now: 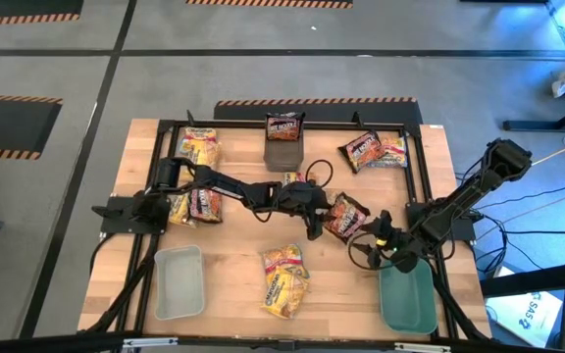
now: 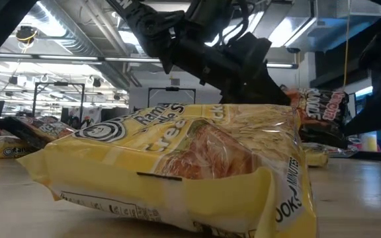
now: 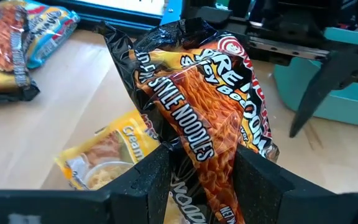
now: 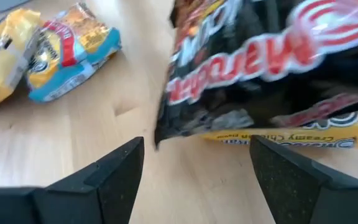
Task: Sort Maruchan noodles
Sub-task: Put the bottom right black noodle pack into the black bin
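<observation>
My left gripper (image 1: 320,224) reaches in from the table's left to mid-table and is shut on a dark Maruchan packet (image 3: 210,106) printed with orange noodles. A yellow packet (image 3: 101,155) lies on the wood just under it. My right gripper (image 4: 194,168) stands open close to the dark packet's right side (image 4: 272,62), touching nothing, beside the teal tray (image 1: 407,299). Two more yellow packets (image 1: 284,279) lie flat near the front edge. Other packets lie at the far left (image 1: 199,147), the left (image 1: 194,204) and the far right (image 1: 371,149). My left gripper pinches the dark packet's near end (image 3: 194,163) between its two fingers. The fingers come from the table's left, slanting down a little. The packet stands out beyond the fingers with its far end (image 3: 179,31) tilted up, over the yellow packet.
A pale grey tray (image 1: 178,281) sits at the front left, the teal tray at the front right. A small grey bin (image 1: 284,152) at the far middle carries a dark packet (image 1: 284,126). A black frame (image 1: 420,176) borders the table. Two yellow packets lie between the trays.
</observation>
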`<action>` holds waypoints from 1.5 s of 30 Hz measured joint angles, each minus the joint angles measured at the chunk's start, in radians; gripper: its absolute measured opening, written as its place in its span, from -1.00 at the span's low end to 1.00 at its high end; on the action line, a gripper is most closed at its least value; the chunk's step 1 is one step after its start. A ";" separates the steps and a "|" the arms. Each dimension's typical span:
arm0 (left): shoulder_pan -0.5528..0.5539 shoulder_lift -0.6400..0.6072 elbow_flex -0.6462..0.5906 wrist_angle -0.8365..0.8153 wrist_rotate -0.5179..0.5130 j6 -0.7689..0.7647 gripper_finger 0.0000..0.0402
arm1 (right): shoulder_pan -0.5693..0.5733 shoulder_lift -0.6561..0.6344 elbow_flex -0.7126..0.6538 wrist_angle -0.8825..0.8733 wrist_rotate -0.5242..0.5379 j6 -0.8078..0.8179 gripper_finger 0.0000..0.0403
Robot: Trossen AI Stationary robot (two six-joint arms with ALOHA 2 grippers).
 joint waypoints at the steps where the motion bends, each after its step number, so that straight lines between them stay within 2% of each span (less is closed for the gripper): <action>1: 0.000 0.000 0.000 0.002 -0.002 0.009 -0.26 | 0.000 0.000 0.000 0.003 0.006 -0.006 0.39; 10: -0.028 -0.002 0.000 0.047 0.003 0.022 -0.26 | 0.000 0.000 0.000 0.118 0.163 -0.069 0.39; 15: -0.051 -0.029 0.000 0.062 -0.047 0.048 -0.26 | 0.000 0.000 0.000 0.222 0.276 -0.138 0.39; 21: -0.061 -0.060 0.000 0.086 -0.076 0.052 -0.26 | 0.000 0.000 0.000 0.342 0.306 -0.262 0.36; 25: -0.060 -0.060 0.000 0.101 -0.074 0.056 -0.26 | 0.000 0.000 0.000 0.379 0.325 -0.303 0.13; 31: -0.059 -0.060 0.000 0.047 -0.072 0.051 -0.26 | 0.000 0.000 0.000 0.375 0.320 -0.327 -0.41; 34: -0.059 -0.095 0.000 -0.030 -0.056 0.038 -0.23 | 0.000 0.000 0.000 0.381 0.333 -0.359 -0.56; 36: -0.059 -0.133 0.003 -0.108 -0.056 0.022 -0.21 | 0.000 0.000 0.000 0.378 0.338 -0.384 -0.56; 40: -0.057 -0.229 0.000 -0.372 -0.055 0.031 -0.22 | -0.010 0.000 0.022 0.375 0.346 -0.449 -0.56; 45: -0.078 -0.381 -0.020 -0.570 -0.062 0.072 -0.22 | -0.100 -0.004 0.066 0.376 0.261 -0.570 -0.52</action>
